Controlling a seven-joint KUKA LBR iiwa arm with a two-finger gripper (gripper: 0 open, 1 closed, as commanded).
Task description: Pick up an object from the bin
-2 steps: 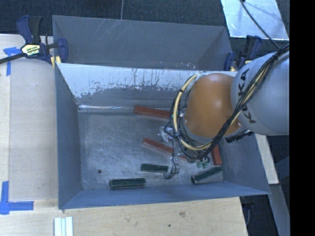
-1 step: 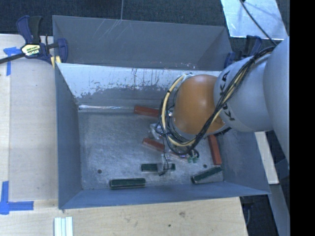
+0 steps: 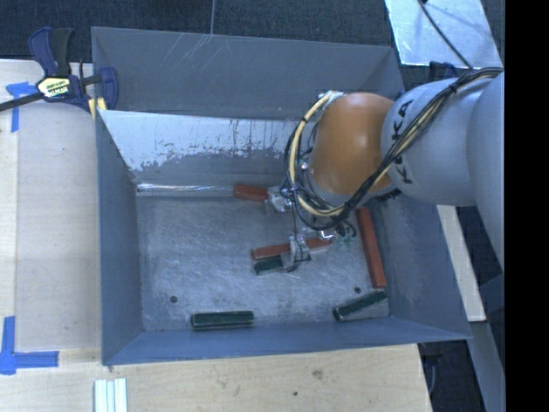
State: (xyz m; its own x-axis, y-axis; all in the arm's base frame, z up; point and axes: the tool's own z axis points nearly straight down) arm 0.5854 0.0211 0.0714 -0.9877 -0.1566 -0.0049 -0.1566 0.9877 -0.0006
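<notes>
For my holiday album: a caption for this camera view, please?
Robot pincer low over a short red stick and a dark green stick, middle of the grey bin.

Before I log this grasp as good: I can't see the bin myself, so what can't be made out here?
All in the camera view:
1. The claw is by a short red-brown piece and a dark green piece; contact is too small to tell.
2. The back red-brown stick: its right end is hidden by the wrist cables.
3. The long red-brown stick on the right: its upper end is hidden under the wrist cables.
</notes>
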